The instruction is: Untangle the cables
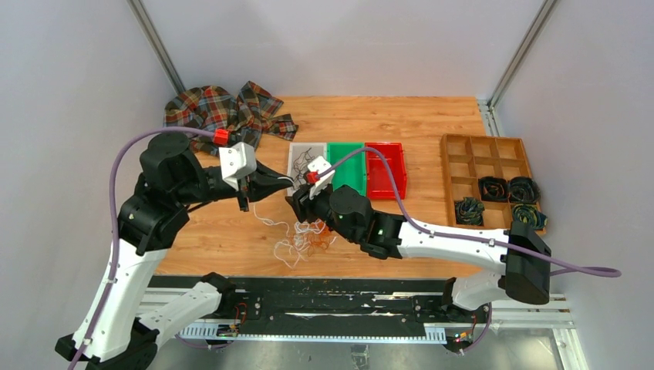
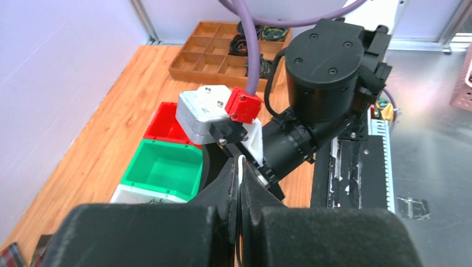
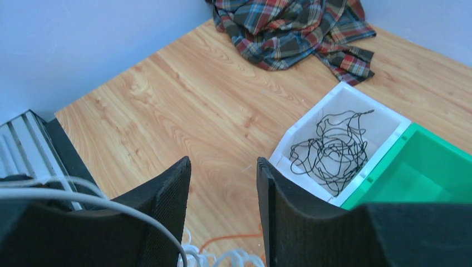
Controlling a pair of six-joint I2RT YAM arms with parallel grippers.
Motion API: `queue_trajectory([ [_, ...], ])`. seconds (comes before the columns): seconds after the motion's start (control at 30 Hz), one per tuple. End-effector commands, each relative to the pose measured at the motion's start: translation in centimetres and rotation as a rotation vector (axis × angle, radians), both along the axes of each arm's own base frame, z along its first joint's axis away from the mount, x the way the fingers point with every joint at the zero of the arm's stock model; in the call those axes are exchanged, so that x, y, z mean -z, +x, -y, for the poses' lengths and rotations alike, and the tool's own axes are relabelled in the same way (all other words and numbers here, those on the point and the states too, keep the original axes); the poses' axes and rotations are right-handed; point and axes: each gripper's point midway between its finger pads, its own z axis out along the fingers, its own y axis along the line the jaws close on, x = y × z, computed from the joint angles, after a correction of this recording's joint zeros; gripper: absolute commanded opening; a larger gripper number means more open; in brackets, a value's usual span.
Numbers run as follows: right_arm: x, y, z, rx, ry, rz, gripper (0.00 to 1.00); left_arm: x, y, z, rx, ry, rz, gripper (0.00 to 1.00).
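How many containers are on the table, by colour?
white bin: 1
green bin: 1
red bin: 1
wooden divided tray: 1
Total: 4

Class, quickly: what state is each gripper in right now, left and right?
Left gripper: closed, pinching a white cable.
Right gripper: open, holding nothing.
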Motion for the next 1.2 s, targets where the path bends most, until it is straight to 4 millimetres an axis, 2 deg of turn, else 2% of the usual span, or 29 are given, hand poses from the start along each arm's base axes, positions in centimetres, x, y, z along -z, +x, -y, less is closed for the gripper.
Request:
queue_trajectory([
  [0.0,-1.8,1.4,0.0,0.05,0.085,0.041,0.45,-1.3,-1.7,0.1,0.07,-0.002,-0.007,0.01],
  [0.17,1.8,1.3,0.7,0.065,0.054,-0.003,0.39,-5.0,-1.4,-0.3,0.035,-0.028,0.1,0.01],
  [0.47,9.6,1.3,3.8,0.168,-0.01,-0.098,0.34,-13.0,0.4,-1.8,-0.106,-0.079,0.352,0.01],
  [0.6,13.2,1.0,4.6,0.193,-0.052,-0.151,0.32,-17.4,0.7,-2.6,-0.177,-0.151,0.467,0.01],
  [0.7,14.6,0.6,4.8,0.187,-0.059,-0.179,0.32,-20.0,1.2,-3.3,-0.241,-0.215,0.535,0.01],
  [0.8,13.9,0.5,5.0,0.183,-0.047,-0.173,0.36,-21.4,1.8,-3.7,-0.281,-0.256,0.577,0.0],
  [0.87,12.3,0.7,5.3,0.19,-0.03,-0.146,0.42,-21.6,2.0,-3.6,-0.285,-0.263,0.581,0.01],
  [1.0,6.8,1.2,6.6,0.218,0.042,-0.067,0.59,-20.9,2.4,-2.9,-0.256,-0.261,0.55,0.01],
  [1.17,-0.2,0.8,8.1,0.192,0.129,0.045,0.68,-19.6,2.4,-2.2,-0.216,-0.259,0.523,0.01],
])
